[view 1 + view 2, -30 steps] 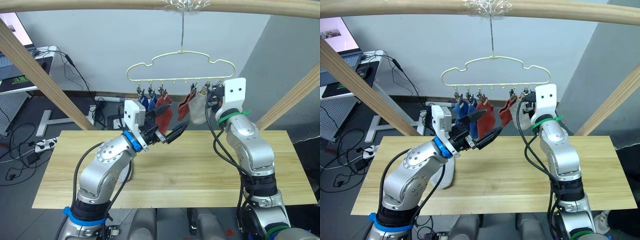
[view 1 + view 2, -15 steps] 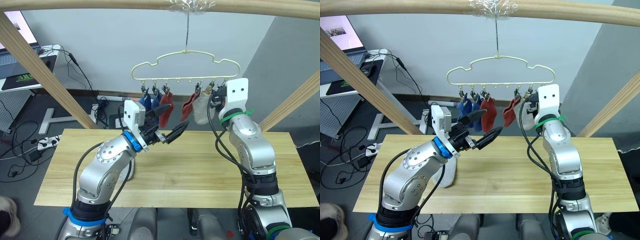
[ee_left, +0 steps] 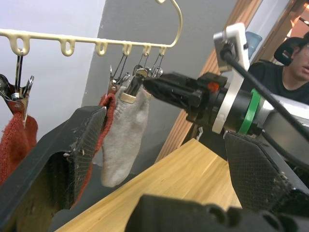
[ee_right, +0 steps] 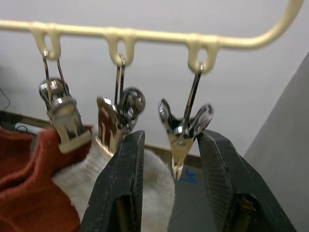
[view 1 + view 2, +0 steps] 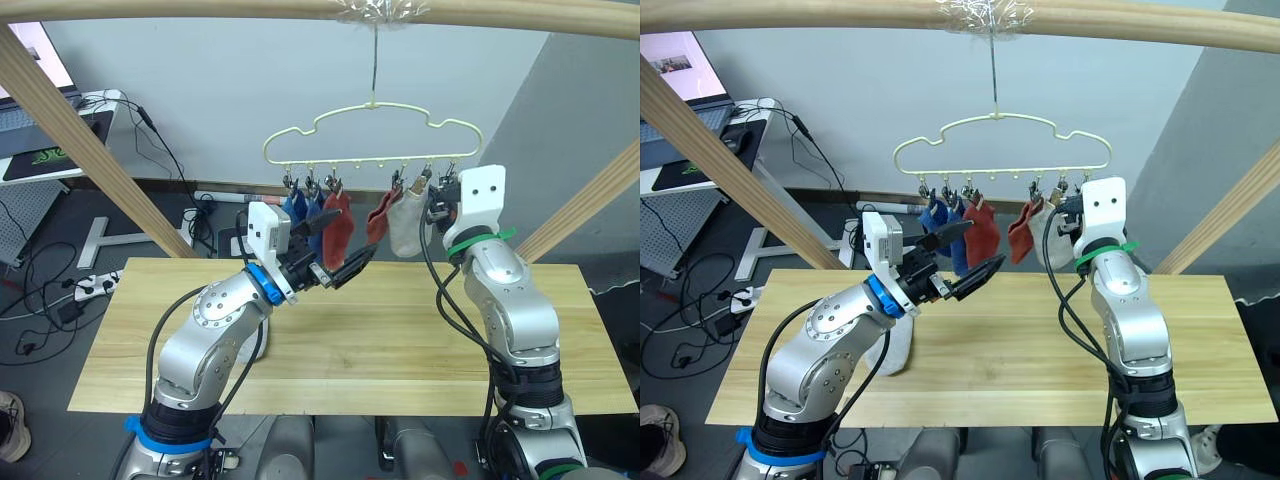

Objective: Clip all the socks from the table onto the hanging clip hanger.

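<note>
The pale yellow-green clip hanger [image 5: 350,160] hangs from the top pole over the table [image 5: 400,340]. Two blue socks [image 5: 298,206], two rust red socks [image 5: 338,226] and one light grey sock [image 5: 404,226] are clipped to it. Another light grey sock [image 5: 898,348] lies on the table under my left arm. My left gripper [image 5: 338,244] is open and empty, just below the red socks. My right gripper [image 4: 171,137] is open at the hanger's right end, its fingers on either side of an empty metal clip [image 4: 183,130] beside the grey sock [image 4: 154,179].
Thick wooden poles frame the scene: one across the top [image 5: 200,8], slanted ones at left [image 5: 90,150] and right [image 5: 590,195]. A desk with a monitor [image 5: 40,150] and floor cables stand behind at left. A person [image 3: 289,63] sits beyond the right arm.
My right gripper has shifted a little right, off the clipped grey sock to the end clip. The hanger swung slightly. The left arm has stayed put.
</note>
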### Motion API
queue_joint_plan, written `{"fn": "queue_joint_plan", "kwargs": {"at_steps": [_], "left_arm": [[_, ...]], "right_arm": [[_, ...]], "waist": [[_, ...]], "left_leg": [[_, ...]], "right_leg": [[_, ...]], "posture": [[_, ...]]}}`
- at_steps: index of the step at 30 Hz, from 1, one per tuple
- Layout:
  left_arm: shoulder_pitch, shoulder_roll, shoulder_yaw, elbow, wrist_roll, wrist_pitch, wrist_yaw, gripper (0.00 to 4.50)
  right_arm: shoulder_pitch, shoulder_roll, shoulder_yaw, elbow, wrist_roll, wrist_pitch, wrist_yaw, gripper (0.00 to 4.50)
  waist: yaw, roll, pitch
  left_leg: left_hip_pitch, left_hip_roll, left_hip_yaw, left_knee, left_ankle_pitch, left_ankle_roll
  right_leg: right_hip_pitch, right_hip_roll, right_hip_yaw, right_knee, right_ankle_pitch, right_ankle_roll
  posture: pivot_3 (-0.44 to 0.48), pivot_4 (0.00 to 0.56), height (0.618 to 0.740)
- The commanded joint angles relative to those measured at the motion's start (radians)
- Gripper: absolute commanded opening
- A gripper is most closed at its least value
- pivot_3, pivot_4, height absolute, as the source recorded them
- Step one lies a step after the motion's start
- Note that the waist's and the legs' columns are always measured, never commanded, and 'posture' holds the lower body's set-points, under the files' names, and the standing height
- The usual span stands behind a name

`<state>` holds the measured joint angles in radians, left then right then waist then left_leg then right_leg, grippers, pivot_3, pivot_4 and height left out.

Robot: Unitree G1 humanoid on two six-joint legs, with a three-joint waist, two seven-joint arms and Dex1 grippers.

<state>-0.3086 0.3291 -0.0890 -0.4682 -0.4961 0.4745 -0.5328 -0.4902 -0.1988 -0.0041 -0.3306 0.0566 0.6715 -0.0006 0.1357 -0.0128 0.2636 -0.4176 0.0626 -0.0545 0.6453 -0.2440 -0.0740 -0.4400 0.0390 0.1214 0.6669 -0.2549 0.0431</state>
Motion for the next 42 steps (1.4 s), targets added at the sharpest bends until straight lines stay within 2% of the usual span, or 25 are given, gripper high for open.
{"fn": "queue_joint_plan", "kwargs": {"at_steps": [1,13,28,31,33,35,42], "left_arm": [[-0.008,-0.003,0.01,-0.045,-0.012,-0.005,0.002,4.5],[-0.04,-0.014,0.013,-0.046,-0.022,0.005,0.017,4.5],[-0.069,-0.032,0.018,-0.059,-0.045,0.019,0.035,4.5],[-0.072,-0.034,0.019,-0.064,-0.056,0.024,0.038,4.5],[-0.074,-0.031,0.018,-0.06,-0.058,0.023,0.039,4.5],[-0.075,-0.029,0.017,-0.058,-0.059,0.023,0.041,4.5],[-0.052,-0.021,0.008,-0.057,-0.053,0.018,0.036,4.5]], "right_arm": [[-0.022,0.001,-0.023,-0.011,-0.015,-0.01,-0.009,1.73],[-0.104,0.021,-0.024,0.063,-0.016,-0.051,-0.007,1.73],[-0.12,0.024,-0.026,0.094,-0.017,-0.071,-0.004,1.73],[-0.118,0.026,-0.03,0.094,-0.013,-0.073,-0.003,1.09],[-0.117,0.028,-0.035,0.096,-0.01,-0.073,-0.004,0.45],[-0.114,0.026,-0.039,0.094,-0.008,-0.072,-0.002,0.01],[-0.113,-0.04,-0.064,0.069,0.014,-0.023,0.058,0.01]], "waist": [[0.0,0.0,0.0],[0.0,0.0,0.0],[-0.001,0.0,0.0],[-0.001,0.0,0.0],[-0.001,0.0,0.0],[-0.001,0.0,0.0],[-0.001,0.0,0.0]], "left_leg": [[0.0,0.0,0.0,0.0,0.0,0.0],[0.0,0.0,0.0,0.0,0.0,0.0],[0.003,0.0,0.0,0.001,0.0,0.0],[0.002,0.0,0.0,0.001,0.0,0.0],[0.002,0.0,0.0,0.001,0.0,0.0],[0.002,0.0,0.0,0.001,0.0,0.0],[0.002,0.0,0.0,0.001,0.0,0.0]], "right_leg": [[0.0,0.0,0.0,0.0,0.0,0.0],[0.0,0.0,0.0,0.0,0.0,0.0],[-0.001,0.0,0.0,0.009,0.0,0.0],[-0.001,0.0,0.0,0.009,0.0,0.0],[-0.001,0.0,0.0,0.009,0.0,0.0],[-0.001,0.0,0.0,0.009,0.0,0.0],[-0.001,0.0,0.0,0.009,0.0,0.0]], "posture": [[0.332,0.243,0.74],[0.334,0.246,0.74],[0.338,0.245,0.74],[0.337,0.247,0.74],[0.336,0.247,0.74],[0.336,0.247,0.74],[0.325,0.251,0.74]]}}
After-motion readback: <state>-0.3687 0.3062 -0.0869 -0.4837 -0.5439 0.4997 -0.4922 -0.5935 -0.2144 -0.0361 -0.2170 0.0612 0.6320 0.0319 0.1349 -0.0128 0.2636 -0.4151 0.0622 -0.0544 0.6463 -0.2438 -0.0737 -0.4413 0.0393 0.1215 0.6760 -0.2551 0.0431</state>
